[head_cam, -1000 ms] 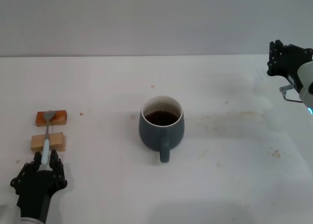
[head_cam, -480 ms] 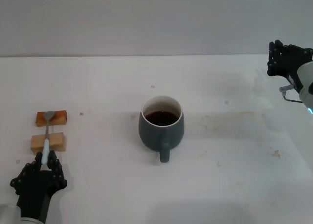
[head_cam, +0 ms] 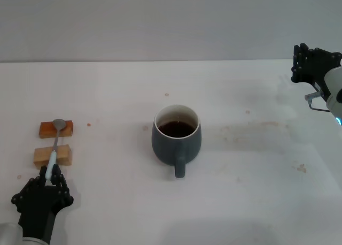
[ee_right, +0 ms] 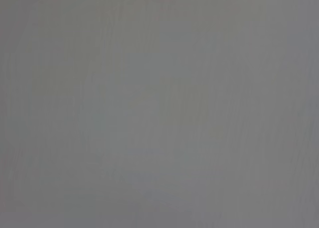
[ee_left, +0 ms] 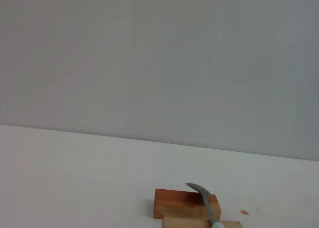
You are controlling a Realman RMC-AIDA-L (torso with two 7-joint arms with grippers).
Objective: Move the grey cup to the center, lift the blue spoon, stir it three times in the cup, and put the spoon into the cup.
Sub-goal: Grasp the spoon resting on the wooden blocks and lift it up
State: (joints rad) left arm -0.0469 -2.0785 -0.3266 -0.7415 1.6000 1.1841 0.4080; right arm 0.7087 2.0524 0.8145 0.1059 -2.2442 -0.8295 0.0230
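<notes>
1. Currently the left gripper (head_cam: pixel 51 174) is low at the near left of the table (head_cam: pixel 251 165), fingers clamped on the pale-blue handle end of the blue spoon (head_cam: pixel 55 147).
2. Spoon runs from the gripper away from the robot, tilted slightly right. Its metal bowl sits over the far wooden block (head_cam: pixel 55 129), the reddish one. The neck crosses above the near wooden block (head_cam: pixel 52 154), the lighter one.
3. Left wrist view: spoon bowl (ee_left: pixel 201 192) looks raised just off the reddish block (ee_left: pixel 184 204), neck angling down past the lighter block (ee_left: pixel 202 223). Contact with either block: cannot tell.
4. The two blocks lie parallel, one behind the other, with a small gap between them.
5. The grey cup (head_cam: pixel 177 135) stands upright at the table centre, well apart from spoon and blocks. Handle points toward the robot. Dark brown liquid inside, white inner wall showing above it.
6. The right gripper (head_cam: pixel 309 64) is held up at the far right edge, well clear of the cup and holding nothing. It is closed.
7. Right wrist view shows only flat grey.
8. Table has faint brownish stains right of the cup and small specks near the blocks.
</notes>
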